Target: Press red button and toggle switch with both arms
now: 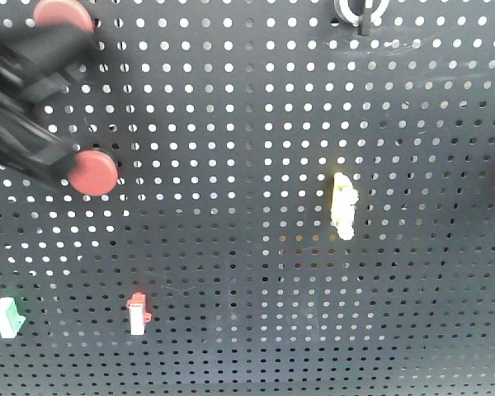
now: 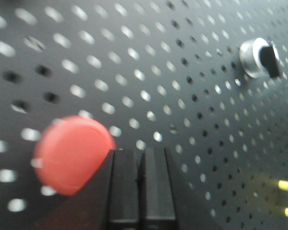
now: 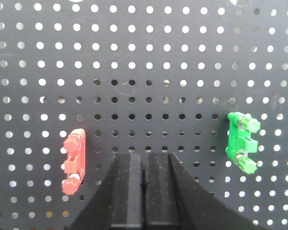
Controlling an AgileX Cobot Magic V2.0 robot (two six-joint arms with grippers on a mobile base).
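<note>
Two round red buttons sit on the black pegboard: an upper one (image 1: 62,15) and a lower one (image 1: 93,172). My left gripper (image 1: 59,161) reaches in from the left, blurred, with its tip right beside the lower button. In the left wrist view the gripper (image 2: 141,154) is shut and empty. The red button (image 2: 72,153) lies just left of its fingertips, and contact cannot be told. My right gripper (image 3: 145,157) is shut and empty, facing the board between a red toggle switch (image 3: 74,160) on its left and a green switch (image 3: 242,143) on its right. It touches neither.
A silver rotary knob (image 1: 359,10) is at the board's top and also shows in the left wrist view (image 2: 259,57). A yellow switch (image 1: 343,206) sits mid-right. A red-and-white switch (image 1: 137,313) and a green-and-white one (image 1: 8,318) sit low on the left.
</note>
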